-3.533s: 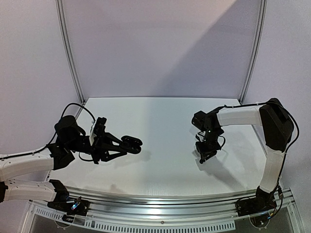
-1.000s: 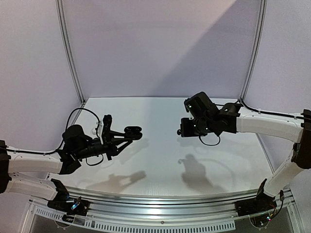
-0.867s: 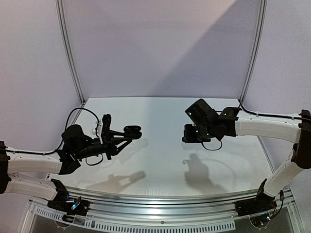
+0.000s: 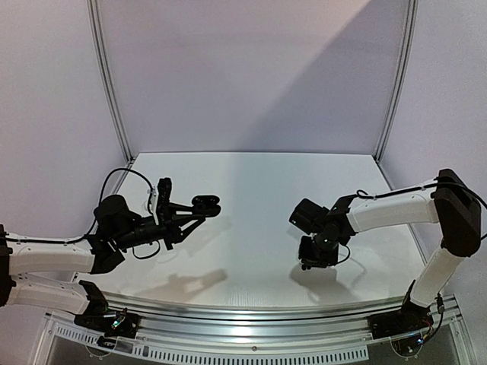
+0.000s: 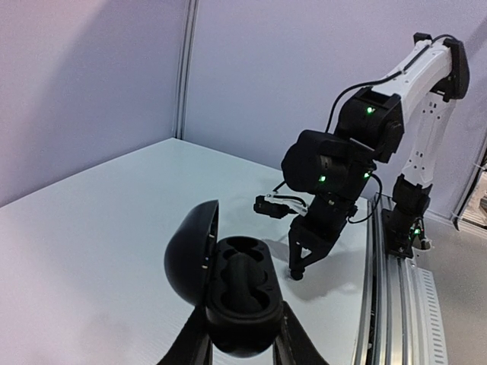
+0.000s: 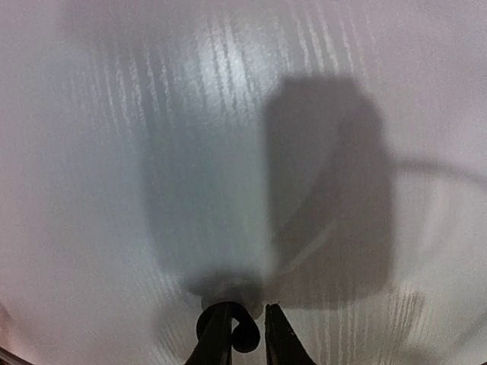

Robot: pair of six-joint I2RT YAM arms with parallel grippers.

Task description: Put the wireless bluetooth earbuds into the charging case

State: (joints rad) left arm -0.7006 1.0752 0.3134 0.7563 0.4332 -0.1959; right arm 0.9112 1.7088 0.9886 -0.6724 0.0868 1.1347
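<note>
From above: charging case (image 4: 206, 202) clamped in the left gripper (image 4: 194, 211), lifted clear of the table (image 4: 243, 182) on the left side and turned toward the middle, likely to offer its open mouth for loading. On the right, toward the near edge: right gripper (image 4: 307, 265) pointed straight down, tips at the table surface, well apart from the case. From the left wrist: lid (image 5: 190, 247) swung fully open to the left, both wells (image 5: 242, 275) dark and apparently vacant, base pinched firmly between the two fingers; across the table, right arm bent low over its own shadow. From the right wrist: fingertips (image 6: 217, 338) narrowly parted on either side of a tiny dark curled piece, seemingly one of the wireless bluetooth earbuds (image 6: 242, 334), on or just above the white surface; impossible to tell whether pinched or merely straddled. Judged as the pick-up stage, nothing yet seated in the case. Next likely called for: a firm pinch on the stem, then a carry leftward to the waiting wells, with slippage of so small a part the obvious risk.
</note>
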